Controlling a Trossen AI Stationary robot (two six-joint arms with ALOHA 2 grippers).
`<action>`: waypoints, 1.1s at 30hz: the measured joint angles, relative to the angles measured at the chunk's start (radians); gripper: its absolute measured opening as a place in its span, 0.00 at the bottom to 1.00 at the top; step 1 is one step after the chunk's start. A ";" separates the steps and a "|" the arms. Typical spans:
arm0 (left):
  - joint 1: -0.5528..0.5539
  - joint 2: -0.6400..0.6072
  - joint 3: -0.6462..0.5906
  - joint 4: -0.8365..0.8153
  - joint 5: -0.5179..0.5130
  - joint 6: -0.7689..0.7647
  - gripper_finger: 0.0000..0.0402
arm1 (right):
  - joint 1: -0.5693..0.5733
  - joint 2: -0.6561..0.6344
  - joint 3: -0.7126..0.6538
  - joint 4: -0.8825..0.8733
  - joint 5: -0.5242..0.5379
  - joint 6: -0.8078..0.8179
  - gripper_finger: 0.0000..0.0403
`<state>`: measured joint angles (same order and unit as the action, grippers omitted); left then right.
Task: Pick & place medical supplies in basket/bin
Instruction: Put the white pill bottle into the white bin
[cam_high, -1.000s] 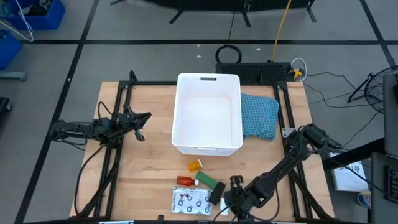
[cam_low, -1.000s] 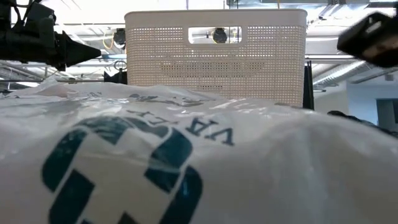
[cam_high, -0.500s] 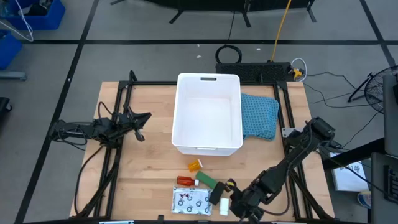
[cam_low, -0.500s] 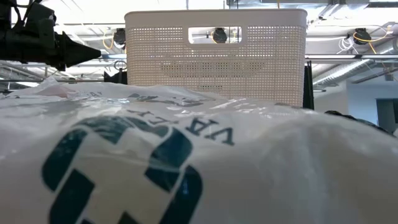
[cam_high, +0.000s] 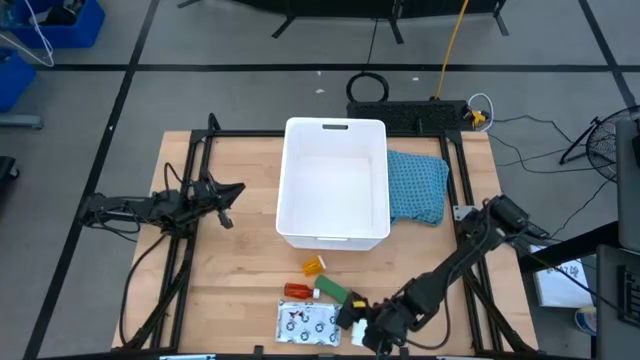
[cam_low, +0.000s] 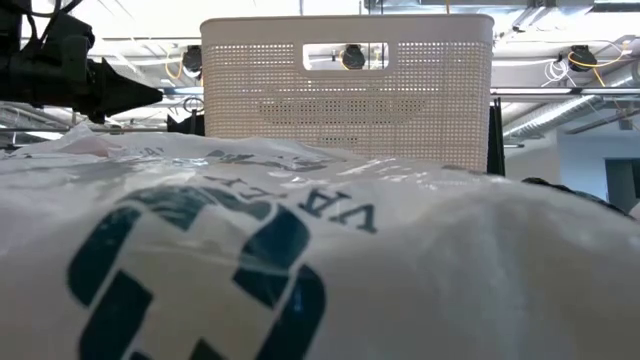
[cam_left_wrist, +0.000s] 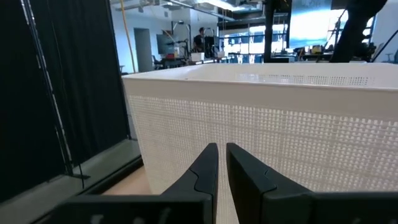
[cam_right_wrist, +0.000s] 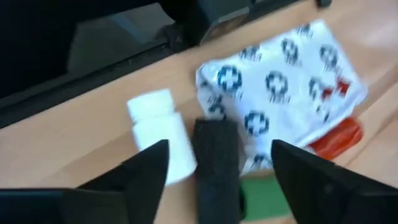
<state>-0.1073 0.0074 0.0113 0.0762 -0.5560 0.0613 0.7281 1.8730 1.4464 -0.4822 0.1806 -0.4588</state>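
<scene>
— Looking down past the right gripper (cam_right_wrist: 214, 163), fingers spread wide either side of the black oblong (cam_right_wrist: 216, 163), which lies at the worktop's (cam_high: 230, 290) near edge, well short of the bin (cam_high: 335, 182).

— Rigid, light, probably slick; pinch its long sides mid-length. The left gripper (cam_left_wrist: 217, 163), fingers almost together, waits beside the bin.

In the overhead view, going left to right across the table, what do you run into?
Left claw → white bin → blue-green cloth.
</scene>
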 joint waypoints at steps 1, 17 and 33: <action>0.000 0.000 0.000 -0.001 0.000 0.000 0.09 | 0.006 0.010 0.000 0.023 0.016 -0.019 0.72; 0.000 0.000 0.001 -0.008 0.006 -0.018 0.09 | 0.008 0.035 0.000 -0.004 -0.132 0.025 0.69; 0.000 0.000 0.001 -0.010 0.007 -0.091 0.09 | -0.022 0.036 -0.133 0.180 -0.200 -0.080 0.68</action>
<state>-0.1072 0.0074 0.0120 0.0658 -0.5493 -0.0299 0.7065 1.9091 1.3137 -0.3024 -0.0191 -0.5388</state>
